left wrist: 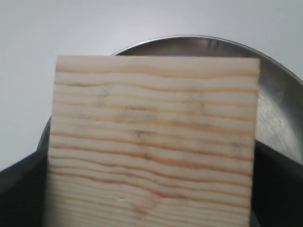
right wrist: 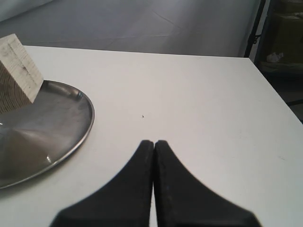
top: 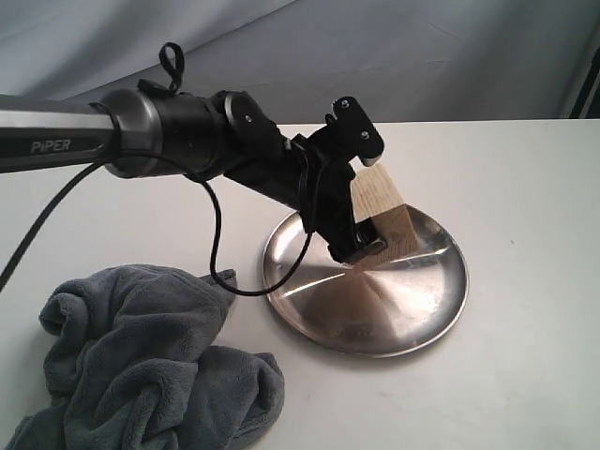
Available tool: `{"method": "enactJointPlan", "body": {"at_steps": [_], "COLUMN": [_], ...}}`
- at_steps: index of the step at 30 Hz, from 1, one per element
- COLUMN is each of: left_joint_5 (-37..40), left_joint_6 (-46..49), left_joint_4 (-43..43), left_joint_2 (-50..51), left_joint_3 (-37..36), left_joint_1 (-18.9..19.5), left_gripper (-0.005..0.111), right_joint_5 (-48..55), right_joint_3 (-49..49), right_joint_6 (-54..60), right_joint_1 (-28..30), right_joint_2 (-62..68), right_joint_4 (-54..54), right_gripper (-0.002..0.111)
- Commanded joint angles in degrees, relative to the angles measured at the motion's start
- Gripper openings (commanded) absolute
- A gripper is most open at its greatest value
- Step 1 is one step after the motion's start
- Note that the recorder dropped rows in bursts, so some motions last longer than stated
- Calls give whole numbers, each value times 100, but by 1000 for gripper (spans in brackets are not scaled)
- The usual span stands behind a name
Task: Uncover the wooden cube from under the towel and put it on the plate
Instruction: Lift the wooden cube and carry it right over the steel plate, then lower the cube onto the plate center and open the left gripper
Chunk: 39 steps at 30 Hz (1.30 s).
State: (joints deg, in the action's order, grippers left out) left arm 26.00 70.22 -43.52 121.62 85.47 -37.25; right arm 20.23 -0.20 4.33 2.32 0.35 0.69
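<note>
**My left pincer (top: 364,192) is clamped on the pale bare-wood cube (top: 382,195), tilted over the round shiny steel plate (top: 412,323).**
I cannot tell if the cube's low corner touches the dish. If I release now, the cube may land on an edge, slide on the smooth metal and pass over the shallow rim. The wood shows straight grain on flat faces. The dark grey fluffy towel (top: 150,366) lies crumpled beside the plate. My right pincer (right wrist: 154,146) is closed and empty.

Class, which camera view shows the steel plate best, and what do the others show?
The exterior view: almost the whole round plate shows. The left wrist view shows only an arc of rim behind the wooden cube; the right wrist view shows one side.
</note>
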Motion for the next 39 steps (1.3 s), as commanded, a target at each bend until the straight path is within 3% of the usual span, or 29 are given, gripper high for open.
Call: {"method": "enactJointPlan", "body": {"at_steps": [1, 8, 29, 35, 37, 39], "left_joint_5": [294, 613, 705, 741, 730, 741], "left_joint_6": [-1092, -2662, -2609, -2609, -2609, -2609], "left_joint_4": [823, 2535, 2543, 2543, 2543, 2543], "left_joint_2": [240, 585, 573, 573, 573, 573], "left_joint_3": [473, 762, 821, 821, 821, 821], "left_joint_1": [-37, -37, -37, -37, -37, -37], "left_gripper": [0, 0, 2, 19, 30, 49], "right_joint_5": [-33, -33, -33, -33, -33, -33], "right_joint_3": [20, 20, 20, 20, 20, 20], "right_joint_6": [-7, -7, -7, -7, -7, -7], "right_joint_1": [-22, -22, -22, -22, -22, -22], "right_joint_2": [-35, -35, -35, -35, -35, -35], "right_joint_4": [-14, -14, -14, -14, -14, -14], "right_gripper": [0, 0, 0, 0, 0, 0]}}
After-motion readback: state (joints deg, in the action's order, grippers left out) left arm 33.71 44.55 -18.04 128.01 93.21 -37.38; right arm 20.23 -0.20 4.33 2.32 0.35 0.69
